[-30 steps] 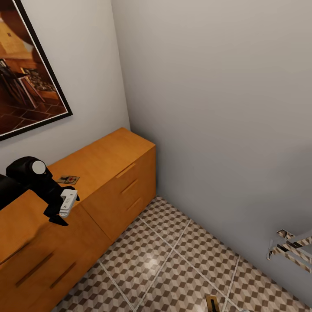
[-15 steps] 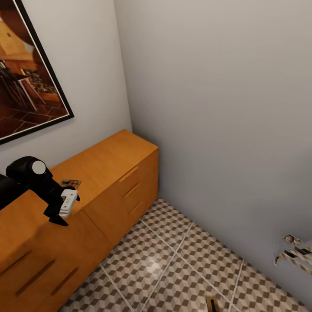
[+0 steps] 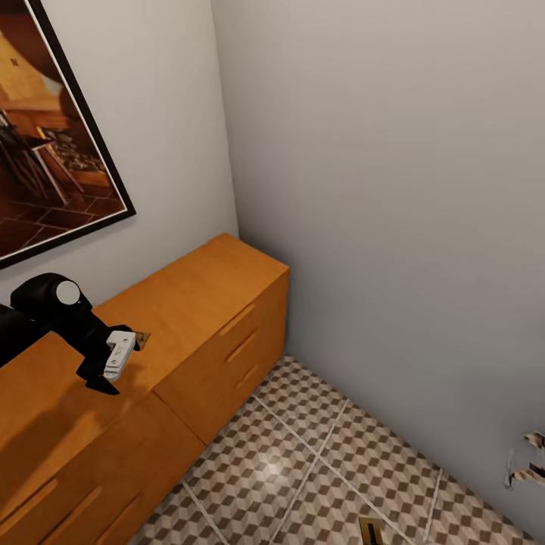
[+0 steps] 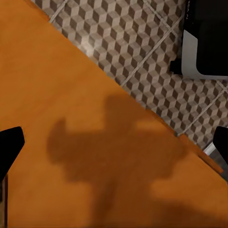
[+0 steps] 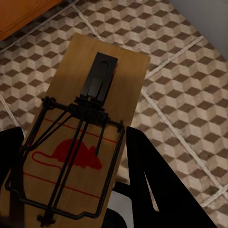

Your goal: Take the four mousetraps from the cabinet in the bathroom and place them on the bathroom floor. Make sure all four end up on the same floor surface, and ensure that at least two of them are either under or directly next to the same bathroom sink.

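At nine o'clock in the head view, our left gripper hovers over the cabinet, jaws spread wide and empty, half hiding one mousetrap. At five o'clock, above the floor, our right gripper clamps another mousetrap.

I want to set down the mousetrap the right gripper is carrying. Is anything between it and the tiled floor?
Nothing visible. In the right wrist view the mousetrap sits between the right gripper's fingers, with bare patterned bathroom floor behind it; the cabinet edge lies off to one side.
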You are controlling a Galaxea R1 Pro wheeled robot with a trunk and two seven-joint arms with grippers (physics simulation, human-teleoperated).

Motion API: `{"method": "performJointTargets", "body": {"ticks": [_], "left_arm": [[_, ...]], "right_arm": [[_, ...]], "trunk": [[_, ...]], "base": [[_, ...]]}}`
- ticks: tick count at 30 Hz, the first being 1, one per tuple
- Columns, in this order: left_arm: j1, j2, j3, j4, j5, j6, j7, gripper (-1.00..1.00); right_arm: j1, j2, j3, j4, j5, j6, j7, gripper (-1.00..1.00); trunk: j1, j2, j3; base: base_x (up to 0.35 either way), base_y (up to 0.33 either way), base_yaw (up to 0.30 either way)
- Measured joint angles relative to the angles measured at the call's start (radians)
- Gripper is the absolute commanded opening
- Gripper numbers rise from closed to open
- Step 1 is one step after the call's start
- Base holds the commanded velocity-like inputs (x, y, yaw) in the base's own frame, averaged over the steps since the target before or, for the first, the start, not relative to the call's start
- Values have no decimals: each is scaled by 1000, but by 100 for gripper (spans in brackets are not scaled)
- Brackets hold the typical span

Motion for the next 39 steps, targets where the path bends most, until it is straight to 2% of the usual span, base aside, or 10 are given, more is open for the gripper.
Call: {"method": "performJointTargets", "body": {"ticks": [12, 25, 39], "left_arm": [[0, -1, -1, 0, -1, 0, 0, 100], [0, -2, -1, -1, -2, 0, 0, 100], [0, -1, -3, 0, -2, 0, 0, 100]], "right_arm": [[0, 1, 1, 0, 0, 0, 0, -100], [0, 2, 1, 0, 0, 0, 0, -100], [0, 2, 1, 0, 0, 0, 0, -100]], "trunk": [[0, 0, 0], [0, 0, 0], [0, 0, 0]], "base": [[171, 103, 0], [30, 9, 0], [111, 55, 0]]}}
